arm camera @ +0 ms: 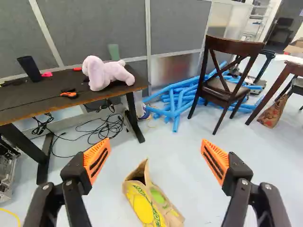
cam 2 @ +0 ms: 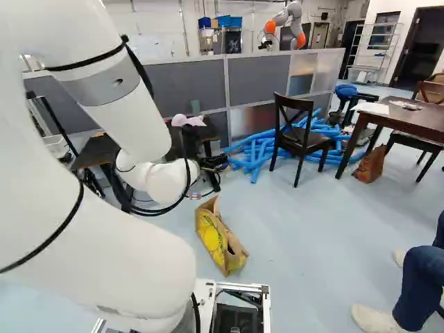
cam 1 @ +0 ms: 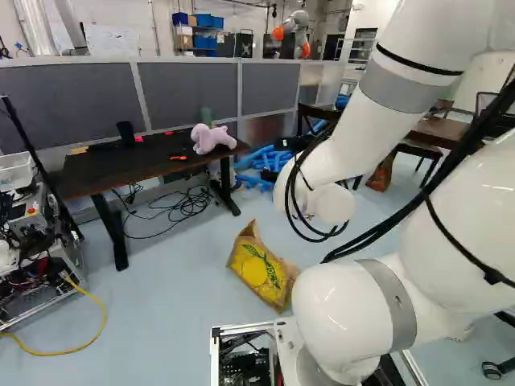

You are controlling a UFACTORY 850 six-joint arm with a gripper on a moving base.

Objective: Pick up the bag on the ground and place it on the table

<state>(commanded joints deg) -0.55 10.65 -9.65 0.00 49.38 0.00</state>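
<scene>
Paper bag (cam 1: 259,272), brown and yellow, is seen on the floor (cam 1: 177,281) in the lower middle of the left base view. The two fingers of the gripper (arm camera: 155,156) are spread wide apart. A fluffy toy (cam 1: 211,138) is held up by the dark table (cam 1: 105,170) at the upper left of the left base view.

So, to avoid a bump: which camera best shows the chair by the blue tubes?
The wrist view: the chair appears whole and largest. The right base view shows it whole but smaller; in the left base view, the arm hides much of it.
</scene>
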